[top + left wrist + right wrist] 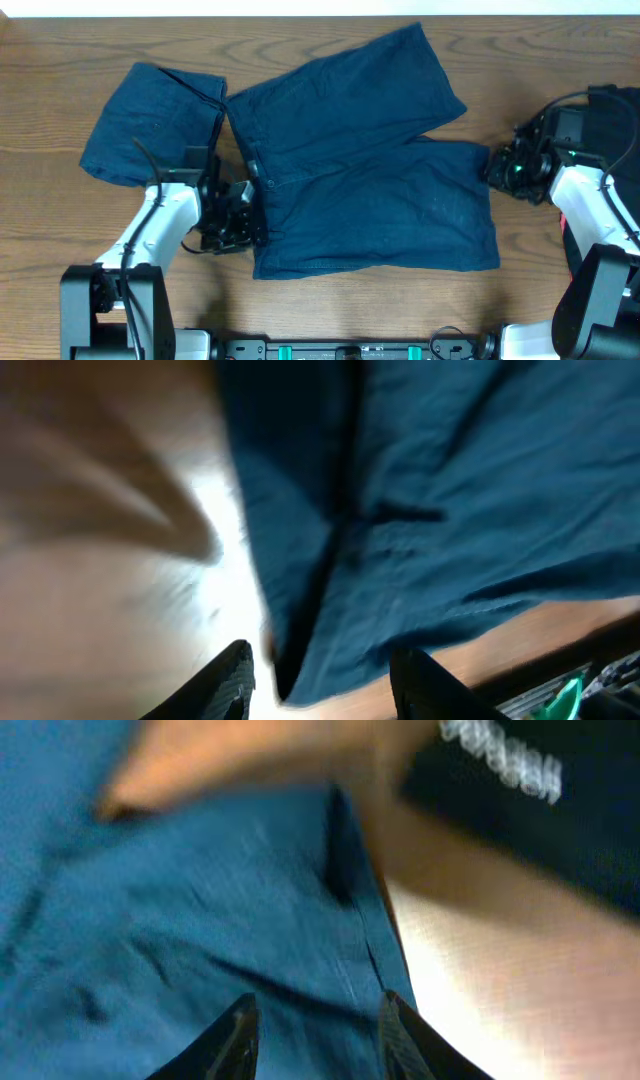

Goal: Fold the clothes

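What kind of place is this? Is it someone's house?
Probably a robot lab or workbench, not a home: a left robot arm and right robot arm stand at a wooden table with blue shorts laid out.

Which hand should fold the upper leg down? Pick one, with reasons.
Probably right: the right hand sits by the leg hems, while the left hand is across the shorts at the waistband.

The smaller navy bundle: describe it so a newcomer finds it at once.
On the wooden table, look left of the left claw. The smaller navy bundle lies there, compact and doubled over, unlike the larger shorts spread flat with both legs pointing right.
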Controlling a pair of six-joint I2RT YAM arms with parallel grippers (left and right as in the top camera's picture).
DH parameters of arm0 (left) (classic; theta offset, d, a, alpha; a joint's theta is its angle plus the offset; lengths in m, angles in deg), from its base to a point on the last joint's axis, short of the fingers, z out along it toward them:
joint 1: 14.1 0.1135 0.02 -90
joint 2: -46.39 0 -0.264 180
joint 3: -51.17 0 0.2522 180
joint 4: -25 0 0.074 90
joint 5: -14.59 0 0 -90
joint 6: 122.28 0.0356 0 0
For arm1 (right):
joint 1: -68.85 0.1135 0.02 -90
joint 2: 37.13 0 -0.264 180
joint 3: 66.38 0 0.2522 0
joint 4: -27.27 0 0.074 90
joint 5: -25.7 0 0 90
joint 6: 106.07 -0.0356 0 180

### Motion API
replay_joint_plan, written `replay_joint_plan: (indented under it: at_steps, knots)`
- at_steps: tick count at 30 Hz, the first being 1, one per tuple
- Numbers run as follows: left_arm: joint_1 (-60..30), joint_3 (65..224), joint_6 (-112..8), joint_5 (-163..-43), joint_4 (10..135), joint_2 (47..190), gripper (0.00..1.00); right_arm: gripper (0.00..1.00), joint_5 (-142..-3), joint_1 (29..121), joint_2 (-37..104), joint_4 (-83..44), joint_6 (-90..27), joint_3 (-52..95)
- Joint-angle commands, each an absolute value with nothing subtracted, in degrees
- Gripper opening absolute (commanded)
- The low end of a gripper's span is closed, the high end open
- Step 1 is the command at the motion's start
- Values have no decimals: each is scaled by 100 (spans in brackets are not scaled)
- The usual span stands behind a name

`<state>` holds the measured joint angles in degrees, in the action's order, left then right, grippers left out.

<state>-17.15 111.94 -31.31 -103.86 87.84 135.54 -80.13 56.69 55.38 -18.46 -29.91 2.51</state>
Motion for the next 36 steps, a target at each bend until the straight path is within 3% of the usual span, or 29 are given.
replay_joint_plan:
  at_steps: [1, 6, 9, 14, 15, 18, 20, 26, 31, 32, 34, 35, 36]
  knots:
    - [-2019, 10927, -2973, -10709, 8544, 13501, 50, 38, -8287, 5639, 5556, -1474, -2895, 282]
    - [-2478, 10658, -2995, -10711, 8106, 13512, 56, 41, -8363, 5765, 5940, -1032, -2939, 282]
    - [-2622, 10632, -2995, -10528, 8085, 13514, 52, 43, -8365, 5818, 6380, -750, -3083, 282]
    - [-2733, 10591, -2993, -10281, 8085, 13514, 10, 41, -8643, 5816, 6944, -152, -3282, 282]
    - [-2731, 10571, -2993, -10281, 8082, 13514, 6, 38, -8746, 5816, 7007, -58, -3332, 282]
    - [-2731, 10510, -2997, -10154, 8087, 13514, 6, 12, -9095, 5816, 7092, 257, -3603, 282]
    - [-2731, 10451, -3061, -9935, 8089, 13514, 6, 1, -9344, 5800, 7053, 635, -3817, 284]
    - [-2725, 10385, -3533, -9328, 8080, 13512, 6, 1, -9782, 5665, 7025, 2023, -5157, 284]
    - [-2600, 10387, -3693, -9225, 8078, 13510, 6, 1, -9749, 5551, 7025, 2375, -5372, 286]
    - [-2561, 10392, -3693, -9225, 8067, 13510, 6, 4, -9751, 5534, 7025, 2344, -5372, 286]
    - [-2502, 10403, -3688, -9245, 8045, 13508, 6, 29, -9753, 5518, 7025, 2196, -5337, 284]
    - [-2475, 10424, -3688, -9293, 8054, 13508, 10, 40, -9755, 5518, 7025, 2097, -5256, 284]
    - [-2471, 10453, -3688, -9378, 8065, 13504, 17, 43, -9762, 5516, 7022, 1958, -5142, 284]
